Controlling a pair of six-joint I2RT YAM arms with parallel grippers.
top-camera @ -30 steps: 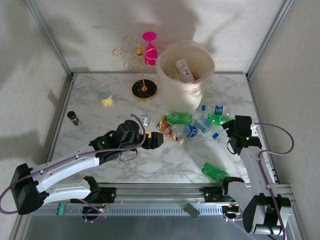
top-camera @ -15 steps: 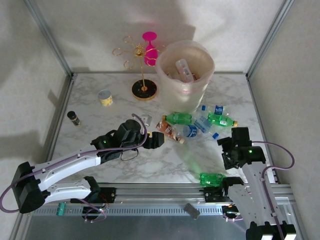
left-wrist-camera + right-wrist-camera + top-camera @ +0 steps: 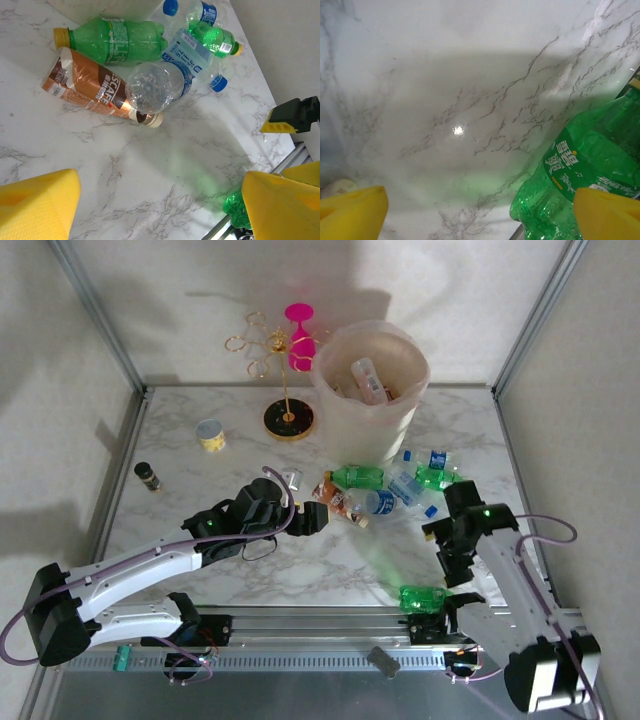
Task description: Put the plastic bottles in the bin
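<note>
The bin (image 3: 392, 430), a translucent whitish-pink bucket, is seen standing upright at the far middle of the table, and a few bottles (image 3: 367, 378) are seen lying inside it. Just before its base a heap of plastic bottles (image 3: 385, 490) is spread on the surface. In the left wrist view a yellow-capped green bottle (image 3: 117, 40), a brown coffee bottle (image 3: 87, 82) touching it and a clear blue-labelled bottle (image 3: 160, 85) resting against both are made out, with more green and blue-capped ones behind. A lone green bottle (image 3: 423, 597) is found well apart from the heap, lying on its side at the near edge against the metal rail (image 3: 320, 620).

The right gripper (image 3: 447, 562) is held low near that lone bottle. Its yellow fingers (image 3: 350, 212) are spread wide, and the bottle is seen just beside one of them; whether it is touched cannot be told. The left gripper (image 3: 308, 522) is held over the table's middle, left of the heap, its fingers (image 3: 35, 205) spread with bare surface between them.

The table (image 3: 200, 530) is finished in glossy white marble with grey veins; a small glint and a green tint beside the lone bottle are seen on it. A gold wire stand (image 3: 288, 418) carrying a pink glass (image 3: 300, 335), a small yellow-banded cup (image 3: 210, 435) and a dark vial (image 3: 147, 476) are set on the left half. The space is closed in by pale textured walls and aluminium posts (image 3: 100, 315).
</note>
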